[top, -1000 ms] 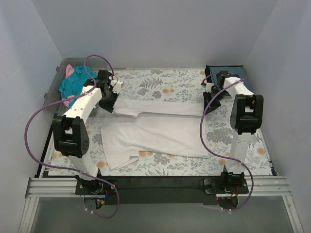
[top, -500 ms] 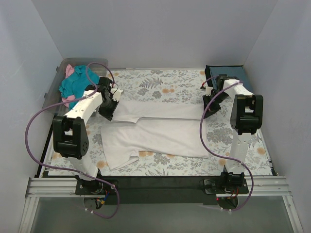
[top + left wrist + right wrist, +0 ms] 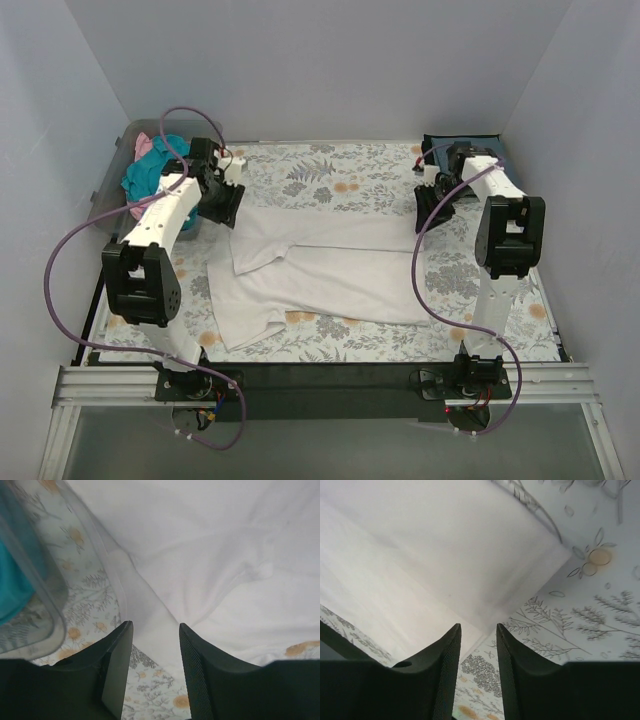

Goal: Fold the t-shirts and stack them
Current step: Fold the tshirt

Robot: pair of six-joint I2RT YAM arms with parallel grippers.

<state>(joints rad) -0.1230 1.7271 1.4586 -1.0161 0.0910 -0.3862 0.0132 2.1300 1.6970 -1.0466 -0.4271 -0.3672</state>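
teal tee [image 3: 150, 180], bunched up, fills a clear bin [image 3: 108, 200] at the table's 10 o'clock, and a pink tee [image 3: 145, 147] peeks out at the bin's 12 o'clock side. just off the bin's 3 o'clock wall the left gripper [image 3: 222, 205] points down over the 10 o'clock corner of the white tee [image 3: 330, 275]. in the wrist view its jaws stand apart, with white cloth and a bit of flowered cover [image 3: 340, 175] in the gap and nothing pinched. the white tee lies flat and wide across the middle of the cover. a layer along its 12 o'clock edge is doubled over the rest, and a sleeve flares out toward 7 o'clock. at the tee's 2 o'clock corner the right gripper [image 3: 432, 205] hangs tip down. its wrist view shows the jaws parted just above that corner, with no cloth between them. a dark blue tee [image 3: 485, 148] lies flat at the table's 1 o'clock corner, partly hidden by the right arm and apart from the white one.
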